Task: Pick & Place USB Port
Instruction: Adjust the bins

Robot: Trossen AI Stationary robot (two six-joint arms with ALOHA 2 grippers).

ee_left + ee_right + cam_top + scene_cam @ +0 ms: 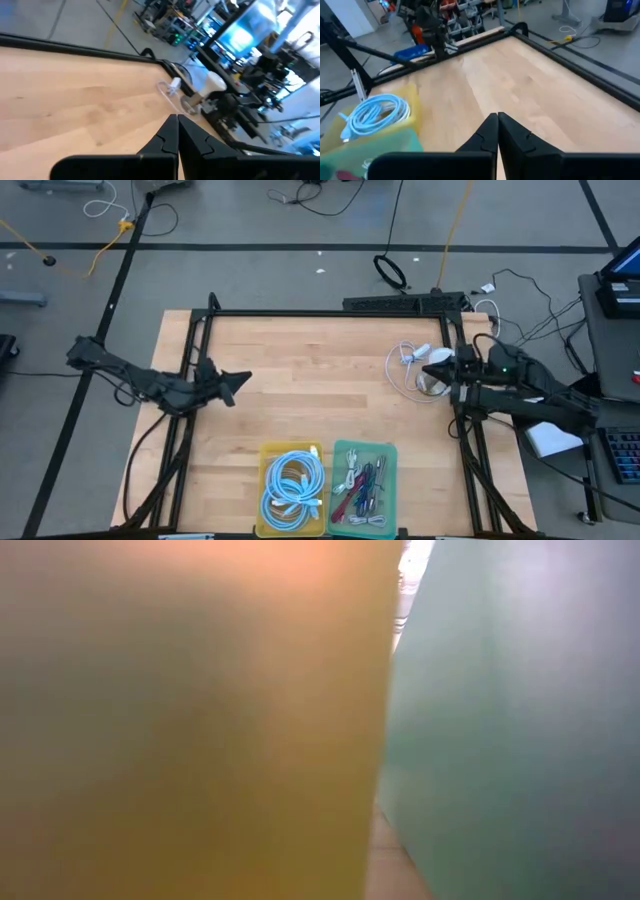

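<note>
A white cable (408,365) with a small white plug (173,86) lies in loose loops on the wooden table near its right edge; which thing is the USB port I cannot tell. My right gripper (432,357) hovers beside that cable, pointing toward the table's left. In the right wrist view its fingers (497,125) are shut with nothing between them. My left gripper (240,381) is over the table's left part and points right. Its fingers (177,127) are also shut and hold nothing.
At the near edge stand a yellow bin (266,480) with light blue cables (374,114) and a green bin (391,470) with mixed cables. Both bins fill the low view. A black frame (320,313) borders the table. A white rounded piece (215,82) shows at the right arm's front.
</note>
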